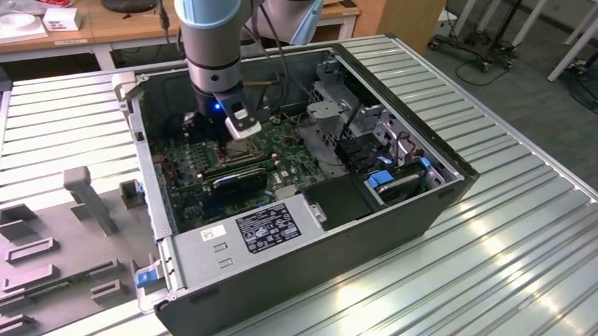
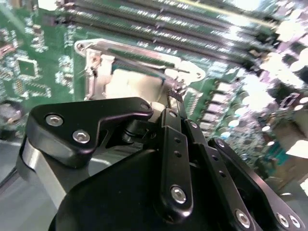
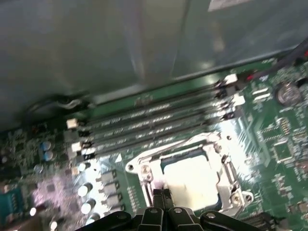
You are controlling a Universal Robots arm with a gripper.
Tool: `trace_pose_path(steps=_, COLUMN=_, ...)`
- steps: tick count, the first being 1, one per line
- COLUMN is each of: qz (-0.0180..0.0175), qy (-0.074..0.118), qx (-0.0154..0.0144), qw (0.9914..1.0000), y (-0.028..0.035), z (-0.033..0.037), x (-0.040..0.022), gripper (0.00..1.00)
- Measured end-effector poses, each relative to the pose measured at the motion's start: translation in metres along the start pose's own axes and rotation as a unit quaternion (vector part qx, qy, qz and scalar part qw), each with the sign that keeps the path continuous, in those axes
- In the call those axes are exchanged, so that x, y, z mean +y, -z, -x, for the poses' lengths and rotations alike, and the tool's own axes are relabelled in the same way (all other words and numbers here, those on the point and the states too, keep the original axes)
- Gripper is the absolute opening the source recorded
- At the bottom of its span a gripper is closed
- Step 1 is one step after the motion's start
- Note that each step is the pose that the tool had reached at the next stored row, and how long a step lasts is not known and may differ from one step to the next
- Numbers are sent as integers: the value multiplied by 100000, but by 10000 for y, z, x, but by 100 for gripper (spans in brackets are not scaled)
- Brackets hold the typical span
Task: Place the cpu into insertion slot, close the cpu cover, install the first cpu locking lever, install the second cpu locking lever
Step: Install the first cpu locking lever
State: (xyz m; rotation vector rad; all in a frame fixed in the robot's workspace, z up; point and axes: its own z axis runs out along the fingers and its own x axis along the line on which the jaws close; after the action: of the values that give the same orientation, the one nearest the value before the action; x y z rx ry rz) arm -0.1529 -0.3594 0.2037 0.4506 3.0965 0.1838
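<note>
1. The cpu (image 3: 192, 180) lies flat in the insertion slot (image 3: 219, 180) on the green motherboard (image 3: 284, 139), its pale metal top showing through the opening; by the look of it, the placing step is done.
2. The cpu cover (image 3: 149, 161) seems to lie down around the chip, its silver frame bordering the metal top on the visible sides in both wrist views, so I judge the closing step done or nearly so.
3. Whether either locking lever is latched I cannot tell; in the second wrist view a thin metal bar (image 2: 120, 44) runs along the far edge of the socket, but its catch is not clear. Those two steps look open.
4. The gripper (image 3: 162, 199) hangs low over the near edge of the socket, its fingers (image 3: 157, 196) drawn narrow, nearly together, with nothing seen between them.
5. Memory slots (image 3: 154, 120) run just beyond the socket.
6. The open computer case (image 1: 309, 231) lies on the ribbed metal desk (image 1: 523, 231), its back right at the far edge.
</note>
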Motion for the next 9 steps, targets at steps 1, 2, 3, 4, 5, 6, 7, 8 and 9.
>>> trace_pose_path(steps=1, qz=-404, qy=104, qx=252, qw=99999, y=-1, z=-1, x=0, gripper=11)
trace_pose_path(steps=2, qz=-628, qy=226, qx=424, qw=99997, y=-1, z=-1, x=0, gripper=11)
trace_pose_path(steps=3, qz=-733, qy=277, qx=513, qw=99996, y=0, z=-1, x=0, gripper=11)
trace_pose_path(steps=4, qz=-763, qy=276, qx=590, qw=99995, y=1, z=0, x=0, gripper=11)
trace_pose_path(steps=5, qz=-787, qy=265, qx=663, qw=99994, y=1, z=-1, x=0, gripper=11)
trace_pose_path(steps=6, qz=-807, qy=258, qx=734, qw=99994, y=1, z=0, x=0, gripper=11)
trace_pose_path(steps=7, qz=-805, qy=258, qx=724, qw=99994, y=1, z=0, x=0, gripper=11)
trace_pose_path(steps=8, qz=-791, qy=269, qx=680, qw=99994, y=1, z=0, x=0, gripper=11)
trace_pose_path(steps=9, qz=-750, qy=282, qx=555, qw=99995, y=1, z=0, x=0, gripper=11)
